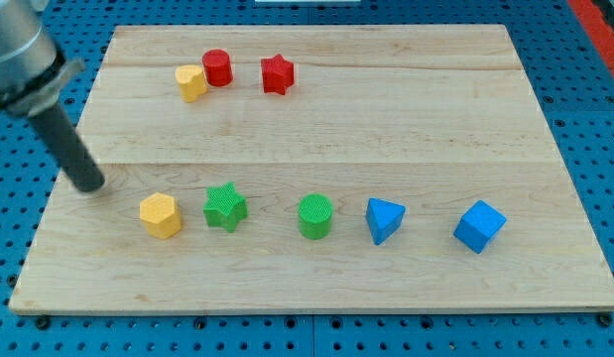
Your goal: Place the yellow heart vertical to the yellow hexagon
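Tip (89, 185) sits up-left of yellow hexagon (161, 215), touching nothing; no jaws on this end effector. Yellow heart (191, 82), far above hexagon, touches red cylinder (218, 68); likely light, rigid, slides easily, push its upper face.

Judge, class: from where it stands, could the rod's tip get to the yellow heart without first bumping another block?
Probably yes. My tip sits at the view's left, above the yellow hexagon. The yellow heart lies toward the view's top, bare board between; the red cylinder touches its far side.
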Robot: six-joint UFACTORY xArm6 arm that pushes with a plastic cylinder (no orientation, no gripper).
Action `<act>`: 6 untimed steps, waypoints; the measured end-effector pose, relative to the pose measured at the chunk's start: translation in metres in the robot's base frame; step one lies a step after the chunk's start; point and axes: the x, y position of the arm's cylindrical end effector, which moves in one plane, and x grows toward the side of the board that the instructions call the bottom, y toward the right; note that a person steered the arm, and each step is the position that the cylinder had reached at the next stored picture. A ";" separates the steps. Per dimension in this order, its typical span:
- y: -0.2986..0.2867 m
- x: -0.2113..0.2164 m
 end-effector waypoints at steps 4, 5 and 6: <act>0.110 -0.169; 0.176 -0.163; 0.153 -0.128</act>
